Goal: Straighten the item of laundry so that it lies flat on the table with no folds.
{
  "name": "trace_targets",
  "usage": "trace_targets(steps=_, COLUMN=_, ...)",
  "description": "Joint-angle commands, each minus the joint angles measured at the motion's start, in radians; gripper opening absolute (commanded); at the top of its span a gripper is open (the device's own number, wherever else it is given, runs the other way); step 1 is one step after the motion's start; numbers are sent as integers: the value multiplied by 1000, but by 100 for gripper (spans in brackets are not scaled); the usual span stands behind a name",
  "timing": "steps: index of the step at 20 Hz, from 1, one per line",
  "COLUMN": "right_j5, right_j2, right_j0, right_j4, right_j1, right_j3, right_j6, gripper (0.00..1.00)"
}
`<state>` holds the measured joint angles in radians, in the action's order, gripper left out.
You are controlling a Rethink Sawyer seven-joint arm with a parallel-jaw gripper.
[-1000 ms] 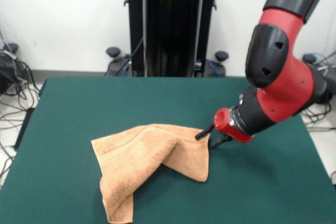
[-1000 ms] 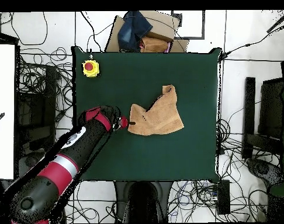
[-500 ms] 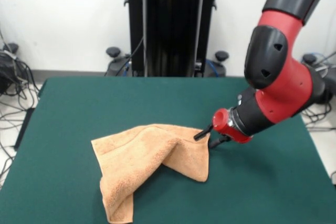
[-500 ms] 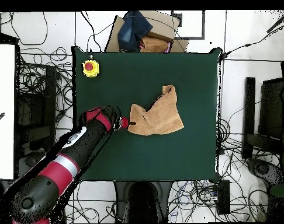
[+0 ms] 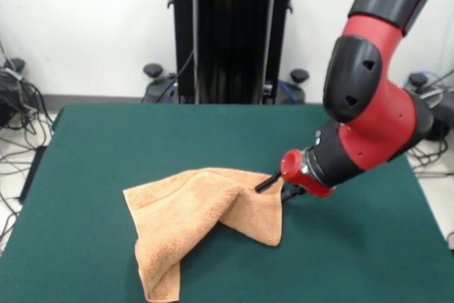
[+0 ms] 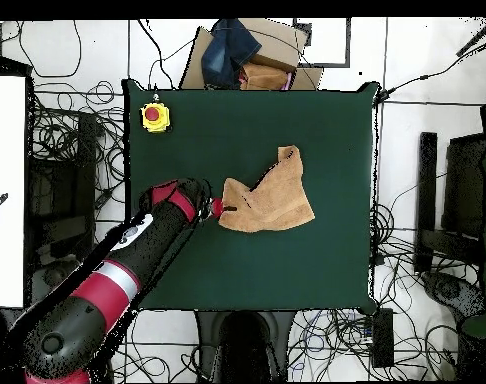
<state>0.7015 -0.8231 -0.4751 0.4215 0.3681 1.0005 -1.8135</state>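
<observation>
The item of laundry [image 5: 198, 221] [image 6: 268, 195] is a peach-orange towel lying crumpled on the green table [image 5: 142, 133] [image 6: 287, 120], folded over itself with a raised ridge through its middle. My gripper [image 5: 275, 187] [image 6: 225, 207] is low at the towel's right-hand corner in the front view. It is open: one black finger [image 5: 266, 182] rests over the top of the cloth's edge and the other sits just beyond the edge, lower down. The red and black arm [image 5: 369, 118] comes in from the upper right.
A yellow box with a red button [image 6: 155, 117] stands at one table corner in the overhead view. A cardboard box with a dark blue item [image 6: 249, 55] sits off the table's far edge. Cables cover the floor around the table.
The gripper has slid a little towards the towel, so its upper finger now overlaps the cloth's corner. The towel has kept its shape and place.
</observation>
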Motion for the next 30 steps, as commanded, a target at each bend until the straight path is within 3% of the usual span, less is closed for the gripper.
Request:
trace_targets(steps=1, right_j5=-64, right_j2=28, right_j0=40, right_j4=-7, right_j1=35, right_j3=-86, right_j6=-238, gripper=100)
trace_targets(steps=15, right_j5=-40, right_j2=32, right_j0=42, right_j4=-3, right_j1=20, right_j3=-92, right_j6=-242, gripper=100)
trace_targets(steps=16, right_j5=-34, right_j2=31, right_j0=44, right_j4=-5, right_j1=19, right_j3=-97, right_j6=-236, gripper=0)
trace_targets(steps=26, right_j5=34, right_j2=43, right_j0=50, right_j4=0, right_j1=9, right_j3=-139, right_j6=-212, gripper=0)
trace_targets(steps=30, right_j5=-15, right_j2=93, right_j0=41, right_j4=-14, right_j1=-28, right_j3=-64, right_j6=-179, gripper=0)
